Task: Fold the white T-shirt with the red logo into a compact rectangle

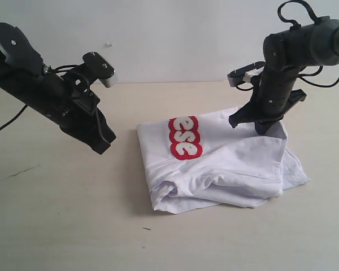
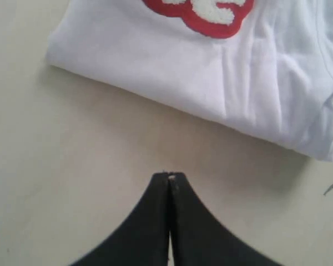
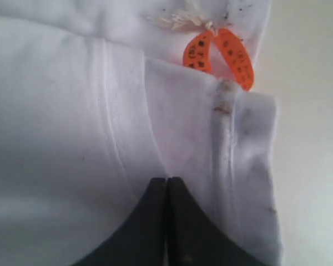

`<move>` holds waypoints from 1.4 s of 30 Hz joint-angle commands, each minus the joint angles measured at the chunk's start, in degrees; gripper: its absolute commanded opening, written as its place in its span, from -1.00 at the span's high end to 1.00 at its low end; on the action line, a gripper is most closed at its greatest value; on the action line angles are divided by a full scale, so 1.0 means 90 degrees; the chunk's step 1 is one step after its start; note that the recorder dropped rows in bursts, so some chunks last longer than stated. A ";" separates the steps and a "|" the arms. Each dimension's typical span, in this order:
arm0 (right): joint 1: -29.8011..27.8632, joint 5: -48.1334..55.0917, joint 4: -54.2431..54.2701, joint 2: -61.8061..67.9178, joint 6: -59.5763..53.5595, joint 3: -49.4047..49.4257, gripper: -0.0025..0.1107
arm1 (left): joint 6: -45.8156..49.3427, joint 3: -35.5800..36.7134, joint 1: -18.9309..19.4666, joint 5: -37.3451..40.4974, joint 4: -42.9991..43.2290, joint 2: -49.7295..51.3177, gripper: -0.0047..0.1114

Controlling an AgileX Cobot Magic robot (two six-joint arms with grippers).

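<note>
**Picking the arm: left hangs off the shirt's edge, right stands on its far corner**

Starting on your left, the left gripper (image 1: 104, 144) hangs over bare table (image 1: 56, 226), just off the shirt's left edge and apart from it. Its jaws are pressed together with nothing between them, as the left wrist view confirms (image 2: 169, 176).

Moving across, the white T-shirt (image 1: 226, 164) lies right of centre as a partly folded bundle, with its long axis running left to right in the exterior view. The near edge is a loose, puffy roll, not a flat crease. The red logo (image 1: 185, 138) shows only its last letters, stacked front to back close to the left edge, so that edge is the one facing your left arm.

On the right, the right gripper (image 1: 264, 129) is down on the bundle's far right corner. Its jaws are clenched tip to tip over the cloth (image 3: 167, 180), close to a stitched seam and the orange tag (image 3: 219, 55). No fold of cloth is visible between them, so I cannot tell you whether it has pinched any.

My judgement is that the rectangle isn't compact yet. The right arm is the nearer one, and a cross-fold would travel along the long axis toward the logo side.
</note>
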 commanded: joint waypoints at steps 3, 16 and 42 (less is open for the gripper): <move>-0.0054 -0.0290 0.0126 0.0488 -0.0100 0.0025 0.81 | 0.0005 0.0018 0.0008 0.0041 -0.0080 -0.0058 0.92; -0.0186 -0.0947 -0.0052 -0.0346 0.0414 0.0013 0.16 | 0.0017 0.0018 0.0008 -0.0085 -0.0067 -0.0058 0.92; -0.0456 -0.2001 0.0404 0.0067 -0.0411 0.0013 0.96 | 0.0017 0.0018 0.0008 -0.0142 -0.0079 -0.0058 0.92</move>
